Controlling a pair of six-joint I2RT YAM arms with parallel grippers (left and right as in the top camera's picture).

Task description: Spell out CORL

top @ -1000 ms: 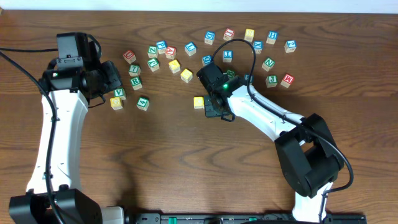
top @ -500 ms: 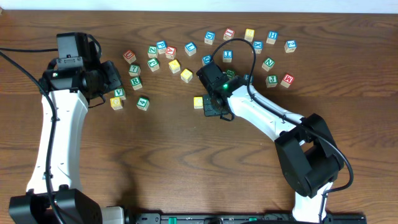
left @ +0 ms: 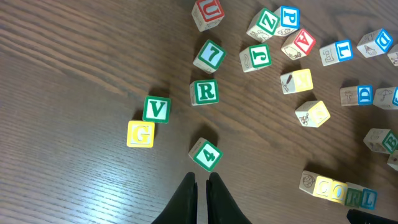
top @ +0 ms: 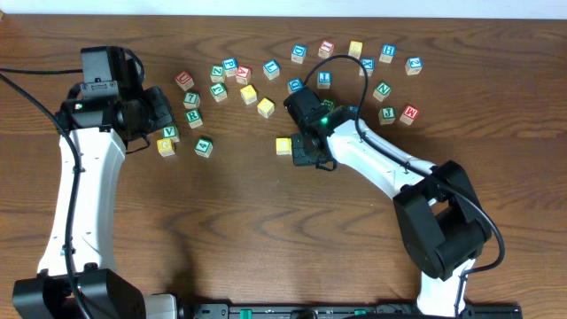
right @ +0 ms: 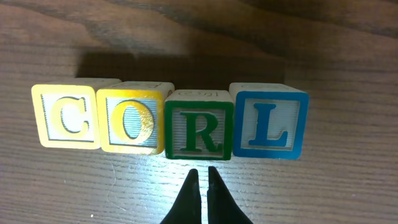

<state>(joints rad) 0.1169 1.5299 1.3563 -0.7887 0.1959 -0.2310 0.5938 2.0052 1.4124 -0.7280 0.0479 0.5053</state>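
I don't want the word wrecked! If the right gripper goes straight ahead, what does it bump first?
Probably the green R block, right in front of the right gripper, though depth is unclear.

4 cubes in a row on wood table, sides touching, letters facing cam: yellow C, yellow O, green R, blue L. Right gripper just below R, tips together, holding nothing, small gap to cube.

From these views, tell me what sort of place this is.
Probably a robotics lab bench: a left arm and right arm mounted at a wooden table, alphabet blocks scattered on it, and a CORL row lined up.
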